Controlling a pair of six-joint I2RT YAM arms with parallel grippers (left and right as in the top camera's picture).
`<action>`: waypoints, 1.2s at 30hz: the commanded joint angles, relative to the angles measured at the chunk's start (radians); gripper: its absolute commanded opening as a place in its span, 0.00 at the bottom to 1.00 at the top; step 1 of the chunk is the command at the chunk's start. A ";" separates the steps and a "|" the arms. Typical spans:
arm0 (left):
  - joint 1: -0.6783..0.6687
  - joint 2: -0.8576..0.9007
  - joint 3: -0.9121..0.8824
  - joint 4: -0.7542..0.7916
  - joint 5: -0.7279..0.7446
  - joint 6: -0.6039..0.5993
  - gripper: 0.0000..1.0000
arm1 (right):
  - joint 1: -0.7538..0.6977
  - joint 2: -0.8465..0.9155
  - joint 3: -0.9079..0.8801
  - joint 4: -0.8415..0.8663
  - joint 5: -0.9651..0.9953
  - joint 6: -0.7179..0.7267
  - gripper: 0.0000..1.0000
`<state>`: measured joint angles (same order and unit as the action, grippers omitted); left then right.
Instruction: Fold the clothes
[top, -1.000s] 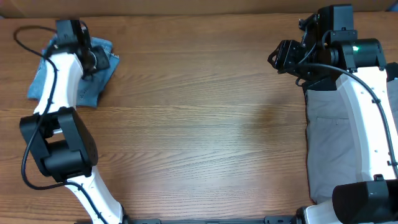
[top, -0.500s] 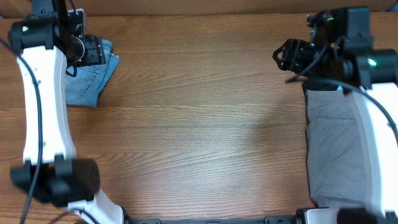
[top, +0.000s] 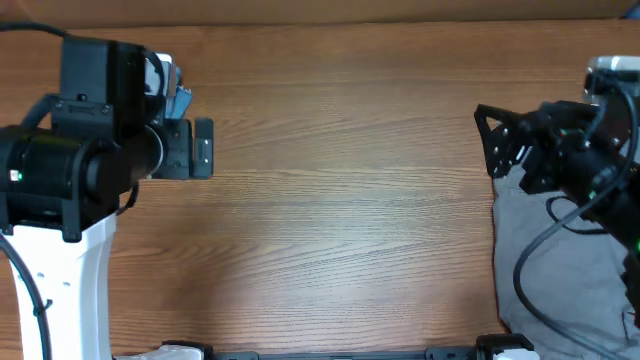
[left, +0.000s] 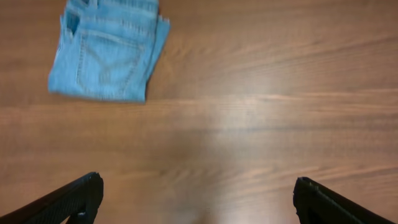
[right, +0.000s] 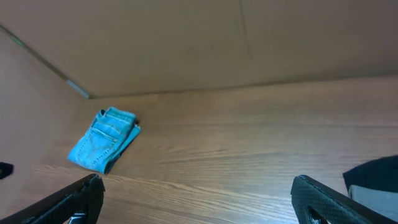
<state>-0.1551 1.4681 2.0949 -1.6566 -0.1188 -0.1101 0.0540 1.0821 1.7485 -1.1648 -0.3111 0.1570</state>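
The light-blue jeans lie folded into a small packet at the table's far left, back pocket up. In the overhead view my raised left arm covers them except for a blue corner. My left gripper hangs high over bare wood, well short of the jeans, open and empty. The right wrist view shows the same jeans far off to the left. Grey trousers lie flat at the right edge, partly under my right arm. My right gripper is also open and empty, above their far end.
A brown cardboard wall runs along the back of the wooden table. A dark shape over grey cloth sits at the lower right of the right wrist view; I cannot tell what it is.
Both grippers have opened wide. The left arm has lifted off the jeans and risen towards the overhead camera, covering them. The right arm has drawn back to the right and risen.
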 joint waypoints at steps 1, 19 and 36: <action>-0.009 -0.007 0.000 0.003 -0.019 -0.108 1.00 | -0.002 -0.007 0.014 -0.005 -0.004 -0.008 1.00; -0.009 0.017 0.000 0.034 0.015 -0.138 1.00 | -0.002 0.031 0.013 -0.245 0.109 -0.009 1.00; -0.009 0.017 0.000 0.034 0.015 -0.138 1.00 | -0.003 -0.481 -0.846 0.654 0.250 -0.034 1.00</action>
<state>-0.1577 1.4799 2.0933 -1.6260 -0.1074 -0.2340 0.0540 0.6727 1.0462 -0.5449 -0.0772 0.1284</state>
